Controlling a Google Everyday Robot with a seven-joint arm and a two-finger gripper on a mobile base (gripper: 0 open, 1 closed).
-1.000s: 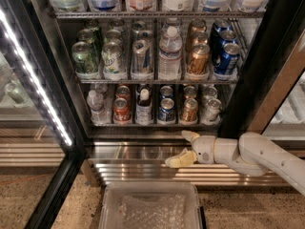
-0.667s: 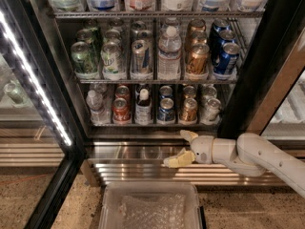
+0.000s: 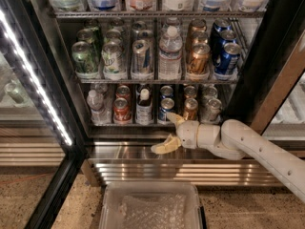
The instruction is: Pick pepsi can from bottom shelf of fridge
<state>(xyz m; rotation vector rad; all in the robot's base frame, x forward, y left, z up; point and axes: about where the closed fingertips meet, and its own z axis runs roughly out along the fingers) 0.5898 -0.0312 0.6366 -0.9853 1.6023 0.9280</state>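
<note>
The pepsi can (image 3: 166, 109), a smooth blue cylinder with a shiny silver top, stood upright on the bottom shelf (image 3: 119, 124) of the fridge (image 3: 257, 56), long axis vertical and lid up. It sat between a dark bottle (image 3: 144, 106) and a copper-gold can (image 3: 190, 109). The gripper (image 3: 169, 132) hung just below and in front of the wire rack's thin steel edge, its pale rounded fingers (image 3: 164, 147) spread wide, holding nothing.

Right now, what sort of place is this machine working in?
Likely an office snack area or small shop: a glass-door display fridge stocked with cans and bottles, lit by a white LED strip. The tool hangs open just before the bottom shelf.
</note>
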